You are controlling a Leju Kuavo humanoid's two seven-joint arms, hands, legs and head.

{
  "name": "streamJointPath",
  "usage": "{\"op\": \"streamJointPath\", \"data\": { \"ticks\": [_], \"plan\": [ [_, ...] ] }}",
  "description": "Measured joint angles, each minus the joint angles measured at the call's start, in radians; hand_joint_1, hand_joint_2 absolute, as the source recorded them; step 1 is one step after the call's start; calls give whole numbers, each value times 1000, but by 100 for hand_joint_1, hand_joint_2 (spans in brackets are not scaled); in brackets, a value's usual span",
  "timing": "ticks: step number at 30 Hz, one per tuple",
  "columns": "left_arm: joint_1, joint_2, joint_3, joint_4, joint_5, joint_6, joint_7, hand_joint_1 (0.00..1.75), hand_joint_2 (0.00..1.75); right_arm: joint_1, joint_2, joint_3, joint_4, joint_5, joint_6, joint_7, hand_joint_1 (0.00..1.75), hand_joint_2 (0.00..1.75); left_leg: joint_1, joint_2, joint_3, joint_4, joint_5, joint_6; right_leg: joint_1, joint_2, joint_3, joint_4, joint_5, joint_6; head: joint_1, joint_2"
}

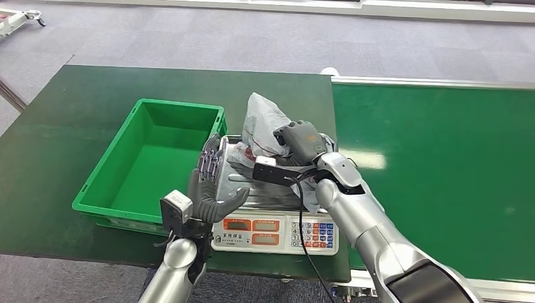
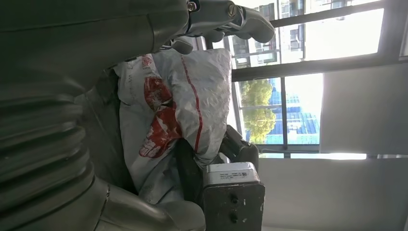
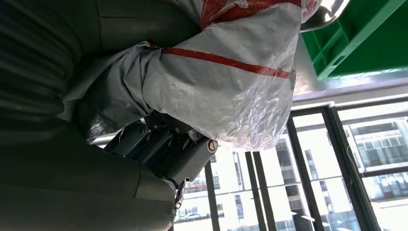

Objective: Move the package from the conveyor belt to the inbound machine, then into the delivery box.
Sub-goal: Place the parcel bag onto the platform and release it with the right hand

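Holding the package (image 1: 262, 123) over the scale (image 1: 277, 218), right hand (image 1: 301, 142) clasps it; left hand (image 1: 211, 183) spread, empty; green box (image 1: 158, 158) awaits

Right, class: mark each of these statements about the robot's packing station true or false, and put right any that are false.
1. The right hand holds the package. True.
2. The package lies inside the green crate. False: it is over the scale, beside the crate.
3. The left hand holds the package. False: it is open next to it, fingers apart.
4. The crate has nothing in it. True.
5. The package is a brown box. False: it is a grey-white bag with red print.
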Motion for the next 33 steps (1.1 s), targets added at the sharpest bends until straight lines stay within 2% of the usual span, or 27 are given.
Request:
{"op": "streamJointPath", "data": {
  "ticks": [4,8,10,13,15,16,20,23,24,25,27,28,29,30,32,33],
  "plan": [
    [-3,0,0,6,-1,-1,0,0,175,-6,1,23,15,-16,6,4,175,175,0,0,0,0,0,0,0,0,0,0,0,0,0,0],
    [-8,0,-1,8,-4,-6,0,0,175,-5,0,61,15,-90,42,2,175,175,0,1,1,0,0,0,0,0,0,0,0,0,0,0],
    [-11,0,-3,9,-4,-11,0,0,175,-4,-2,81,10,-168,112,-30,175,175,0,1,1,0,0,0,0,1,0,0,0,0,0,0],
    [-17,0,-10,10,-4,-17,0,0,175,4,-10,110,-14,-310,263,-127,175,175,0,2,1,0,0,0,1,1,0,0,0,0,0,0],
    [-22,0,-14,12,-4,-17,0,0,175,10,-15,126,-31,-344,293,-149,175,175,0,2,1,0,0,0,1,1,0,0,0,0,0,0],
    [-24,1,-15,12,-4,-15,0,0,175,12,-18,135,-40,-330,270,-127,175,175,0,2,1,0,0,0,1,1,0,0,0,0,0,0],
    [-21,6,-16,5,-9,-6,0,0,175,4,-39,191,-79,-212,77,40,175,175,0,1,1,0,0,0,0,1,0,0,0,0,0,0],
    [-19,8,-16,0,-12,-4,0,0,175,11,-53,205,-112,-248,19,52,175,175,0,1,1,0,0,0,0,1,0,0,0,0,0,0],
    [-19,9,-16,-2,-14,-2,0,0,175,16,-59,206,-127,-263,0,54,162,175,0,1,1,0,0,0,0,1,0,0,1,0,0,0],
    [-17,10,-15,-4,-16,0,0,0,175,20,-64,206,-142,-270,-22,60,132,175,0,1,0,0,0,0,0,1,0,0,1,0,0,0],
    [-13,11,-15,-9,-19,4,0,0,175,23,-77,207,-171,-256,-68,90,52,175,0,1,0,0,0,0,0,1,0,0,1,0,0,0],
    [-10,11,-15,-12,-21,6,0,0,175,24,-83,208,-184,-239,-87,114,24,175,0,1,0,0,0,0,0,1,0,0,1,0,0,0],
    [-6,12,-15,-15,-22,7,0,0,175,25,-90,210,-197,-220,-104,141,10,175,0,1,0,0,0,0,0,1,0,0,1,0,0,0],
    [-4,13,-15,-18,-22,8,0,0,175,25,-96,211,-209,-202,-117,168,7,175,0,1,0,0,0,0,0,1,0,0,0,0,0,0],
    [0,14,-15,-22,-23,12,0,0,175,27,-105,213,-227,-178,-136,205,0,87,0,1,0,0,0,0,0,1,0,0,0,0,0,0],
    [1,15,-15,-24,-23,13,0,0,175,29,-108,213,-233,-171,-142,216,0,87,0,1,0,0,0,0,0,1,0,0,0,0,0,0]
  ]
}}
